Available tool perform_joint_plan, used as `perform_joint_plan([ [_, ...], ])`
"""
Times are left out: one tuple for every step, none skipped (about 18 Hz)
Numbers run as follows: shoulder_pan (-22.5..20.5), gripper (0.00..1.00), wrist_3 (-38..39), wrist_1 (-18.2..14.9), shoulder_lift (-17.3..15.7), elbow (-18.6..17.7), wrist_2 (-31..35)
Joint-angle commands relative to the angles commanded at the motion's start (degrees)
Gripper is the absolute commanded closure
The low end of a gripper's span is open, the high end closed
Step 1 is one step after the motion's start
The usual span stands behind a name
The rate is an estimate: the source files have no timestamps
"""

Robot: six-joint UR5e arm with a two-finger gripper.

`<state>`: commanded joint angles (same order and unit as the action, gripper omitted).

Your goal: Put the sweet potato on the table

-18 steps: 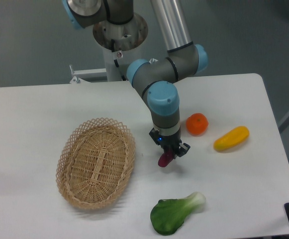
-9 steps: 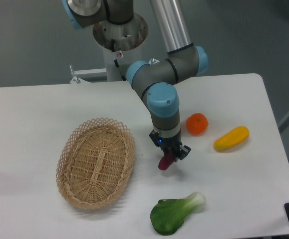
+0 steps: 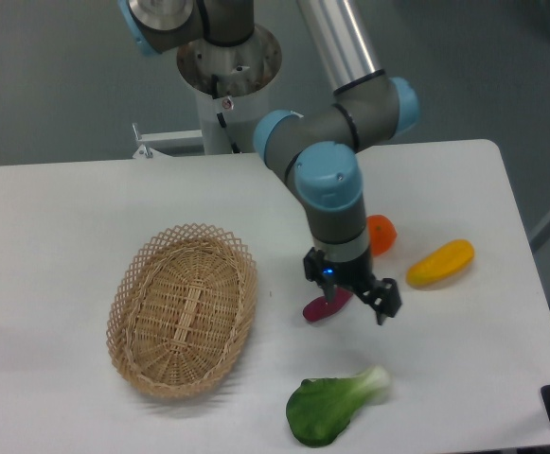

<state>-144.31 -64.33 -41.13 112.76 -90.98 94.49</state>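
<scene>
Camera: pincer (image 3: 362, 301) partly hides sweet potato (image 3: 323, 308).

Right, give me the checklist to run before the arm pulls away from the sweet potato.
1. Sweet potato lying on the table: ok.
2. Gripper open: ok, the fingers look spread.
3. Fingers clear of the sweet potato: ok, though the gripper partly covers its right end.
4. Sweet potato outside the basket: ok.
5. Orange fruit clear of the arm: cannot tell, the wrist overlaps it.
6. Green vegetable clear of the gripper: ok.
</scene>
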Motion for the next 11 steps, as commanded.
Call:
perform_joint_plan([
  [-1.0, 0.0, -0.5, -0.9, 0.0, 1.3, -0.5],
  [-1.8, 0.0, -1.6, -2.4, 0.0, 3.0, -1.4],
  [-2.7, 0.0, -3.1, -4.4, -0.2, 4.7, -2.0],
  [-3.8, 0.0, -5.1, -6.7, -0.2, 6.2, -2.2],
  [-5.0, 0.0, -7.6, -8.9, -0.2, 7.5, -2.4],
  [-6.1, 0.0, -10.4, -10.7, -0.3, 8.6, -2.6],
  [-7.2, 0.0, -12.8, -12.1, -0.4, 9.6, -2.6],
  [-8.1, 0.0, -14.4, -13.4, -0.7, 10.4, -2.6],
  [-9.0, 0.0, -16.3, -14.0, -1.1, 10.8, -2.6],
  [-9.7, 0.0, -19.1, -14.3, -1.2, 10.8, -2.7],
  [-10.3, 0.0, -22.4, -14.5, -1.2, 10.8, -3.1],
])
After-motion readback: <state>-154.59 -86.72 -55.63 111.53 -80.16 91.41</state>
